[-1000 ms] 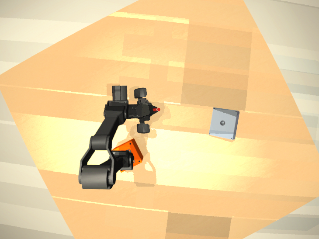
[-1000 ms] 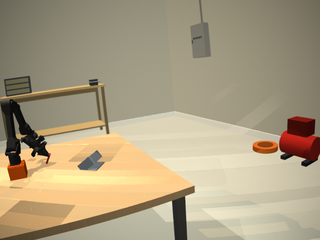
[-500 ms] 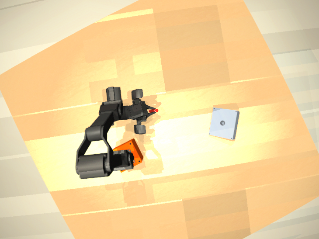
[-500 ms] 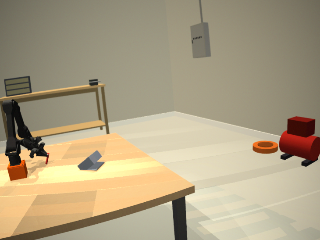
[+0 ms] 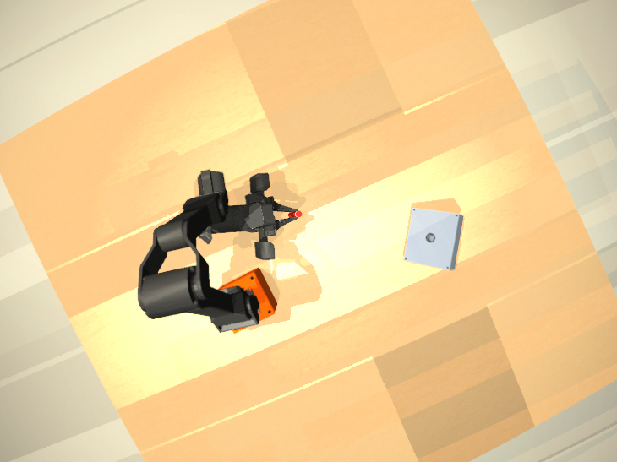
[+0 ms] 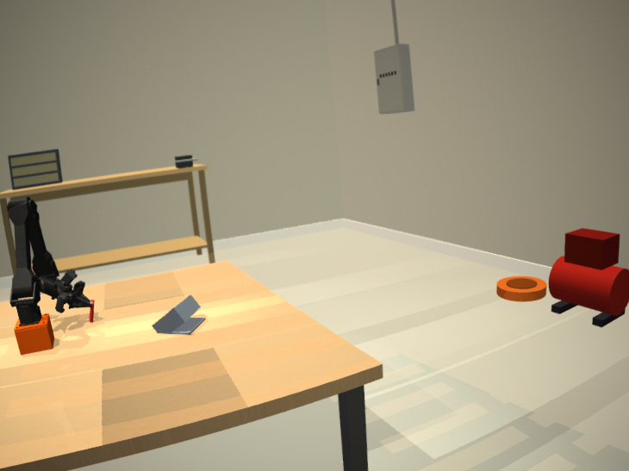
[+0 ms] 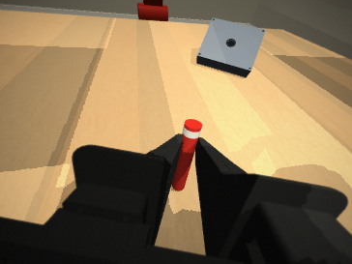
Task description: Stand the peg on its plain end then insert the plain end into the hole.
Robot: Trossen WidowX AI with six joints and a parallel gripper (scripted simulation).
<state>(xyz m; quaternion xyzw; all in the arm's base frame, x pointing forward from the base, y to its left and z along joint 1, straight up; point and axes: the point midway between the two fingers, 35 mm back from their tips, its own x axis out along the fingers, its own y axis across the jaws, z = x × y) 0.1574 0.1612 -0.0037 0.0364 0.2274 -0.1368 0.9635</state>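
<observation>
In the top view I see the black two-finger gripper closed on the slim red cylindrical peg. The peg is left of the pale grey square panel, well apart from its round dark hole.

In the exterior view the peg is nearly upright, and its lower end is near the wooden table; if it touches already, I cannot tell. I judge that I am in the standing step, before the first letting go.

In the wrist view the white band is at the top, just under the red cap, and the fingers pinch close to it. So the plain end is free, which is the good place of holding for the hole too. I suppose the peg is light and stiff, maybe smooth; it can turn between narrow fingertips if the end presses on the table. Being slim, it may tip over when I release it not quite vertical.
</observation>
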